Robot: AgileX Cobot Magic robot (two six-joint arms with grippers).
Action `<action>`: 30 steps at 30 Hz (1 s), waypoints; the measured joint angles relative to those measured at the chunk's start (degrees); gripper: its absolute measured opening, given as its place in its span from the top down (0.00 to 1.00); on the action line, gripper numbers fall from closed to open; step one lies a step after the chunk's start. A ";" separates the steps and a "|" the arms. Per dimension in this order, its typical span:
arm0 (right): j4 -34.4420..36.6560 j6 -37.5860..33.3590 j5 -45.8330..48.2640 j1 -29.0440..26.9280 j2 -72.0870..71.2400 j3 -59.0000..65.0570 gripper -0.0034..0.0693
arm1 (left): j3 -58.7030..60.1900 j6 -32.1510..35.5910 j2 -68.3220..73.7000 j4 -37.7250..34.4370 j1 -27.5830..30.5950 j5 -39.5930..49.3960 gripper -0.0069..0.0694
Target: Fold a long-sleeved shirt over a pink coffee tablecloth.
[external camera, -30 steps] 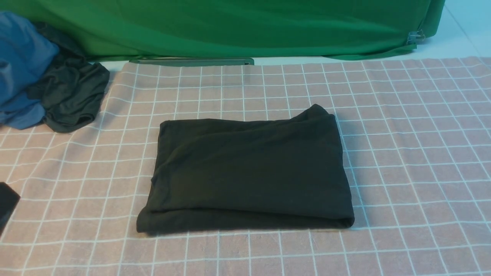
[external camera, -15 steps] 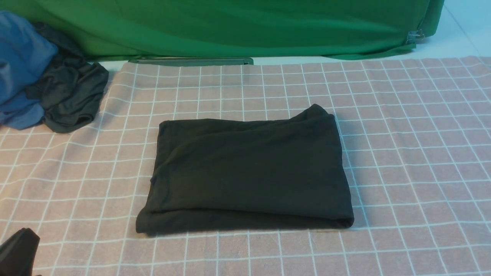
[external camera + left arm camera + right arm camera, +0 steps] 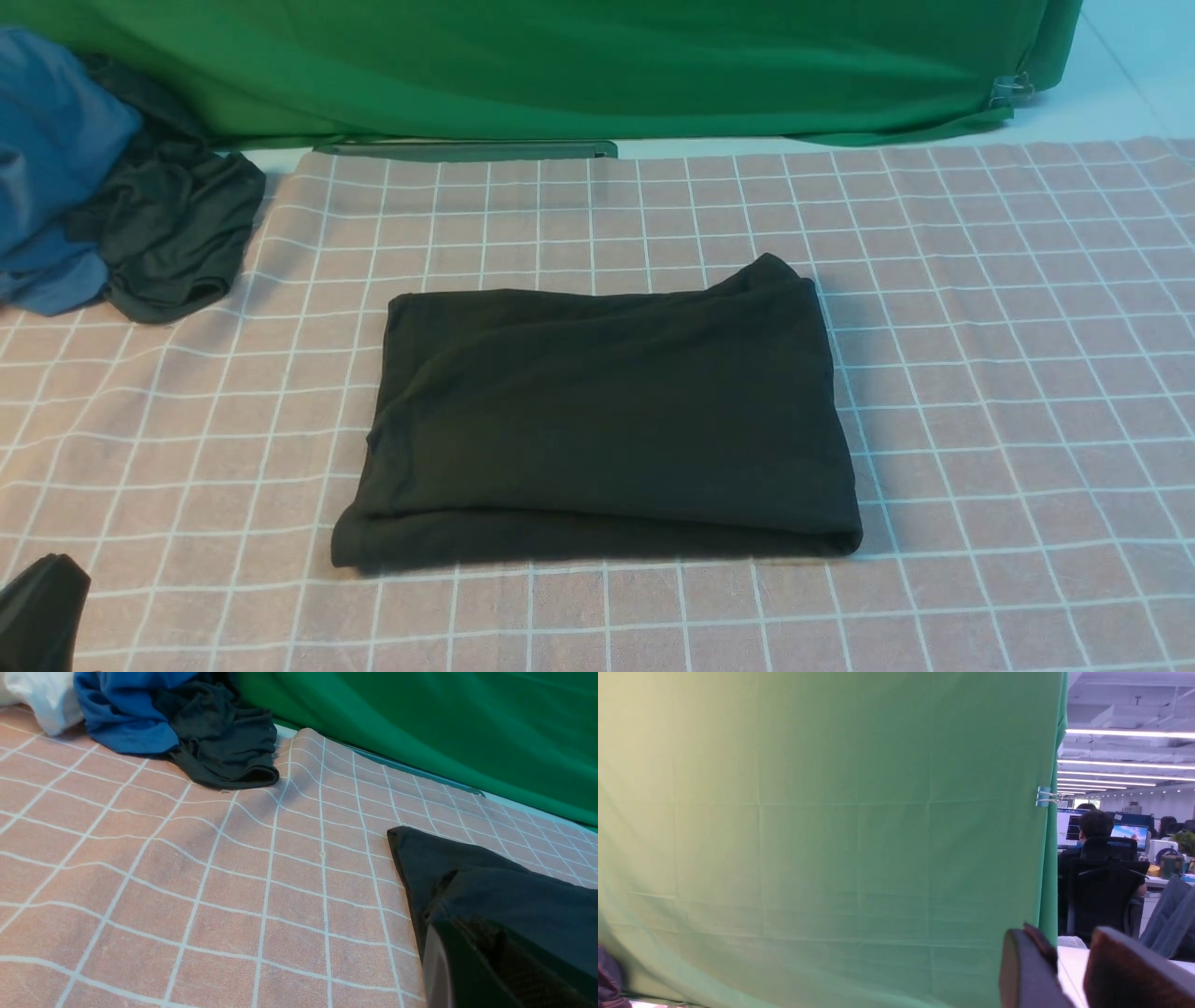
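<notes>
At the near left corner of the front view, the left end effector (image 3: pixel 37 611) shows only as a dark tip, closed on nothing, hovering low over the pink coffee tablecloth (image 3: pixel 980 373). From it the long-sleeved shirt (image 3: pixel 602 420) lies to the right and somewhat farther off, folded into a compact rectangle whose long axis runs left to right across the table. Its near edge is a thick rolled fold, its left edge a clean line, and its far right corner rides up in a small peak. The left arm looks the nearer one; the right end effector (image 3: pixel 1064 970) appears only in its own wrist view, raised and facing the green cloth (image 3: pixel 560 65), its jaws a little apart with nothing between them. By my judgement the folding is essentially finished, so any coming move would be a small tidy or a retreat. Bare tablecloth surrounds the shirt on every side. Farther left, well apart, a dark grey garment (image 3: pixel 168 233) and a blue garment (image 3: pixel 51 168) lie heaped at the cloth's edge.
</notes>
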 joint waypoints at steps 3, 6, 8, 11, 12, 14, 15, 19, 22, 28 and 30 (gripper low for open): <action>0.00 -0.06 0.00 0.00 0.00 0.00 0.63 | 0.00 0.00 0.00 0.19 0.00 0.00 0.89; 0.00 -0.06 0.00 0.00 0.00 0.00 0.63 | 0.00 0.00 0.00 0.34 0.00 0.00 0.89; 0.00 -0.06 0.00 0.00 0.00 0.00 0.63 | 0.00 -0.05 0.00 0.34 0.00 0.00 0.89; 0.00 -0.06 0.00 0.00 0.00 0.00 0.63 | 0.00 -0.05 0.00 0.34 0.00 0.00 0.89; 0.00 -0.06 0.00 0.00 0.00 0.00 0.63 | 0.00 -0.05 0.00 0.34 0.00 0.00 0.89; 0.00 -0.06 0.00 0.00 0.00 0.00 0.63 | 0.00 -0.05 0.00 0.34 0.00 0.00 0.89; 0.00 -0.06 0.00 0.00 0.00 0.00 0.63 | 0.00 -0.05 0.00 0.34 0.00 0.00 0.89; 0.00 -1.25 0.00 0.00 0.00 0.00 0.63 | 0.00 -0.05 0.00 0.34 0.00 0.00 0.89; 0.00 -1.25 0.00 0.00 0.00 0.00 0.63 | 0.00 -0.05 0.00 0.34 0.00 0.00 0.89; -0.23 -2.47 0.00 -0.06 0.00 0.07 0.63 | 0.00 -0.05 0.00 0.51 0.00 -0.06 0.89; -0.27 -3.50 -0.44 -0.32 0.00 1.09 0.63 | 0.00 -0.05 0.00 0.51 0.00 -0.06 0.89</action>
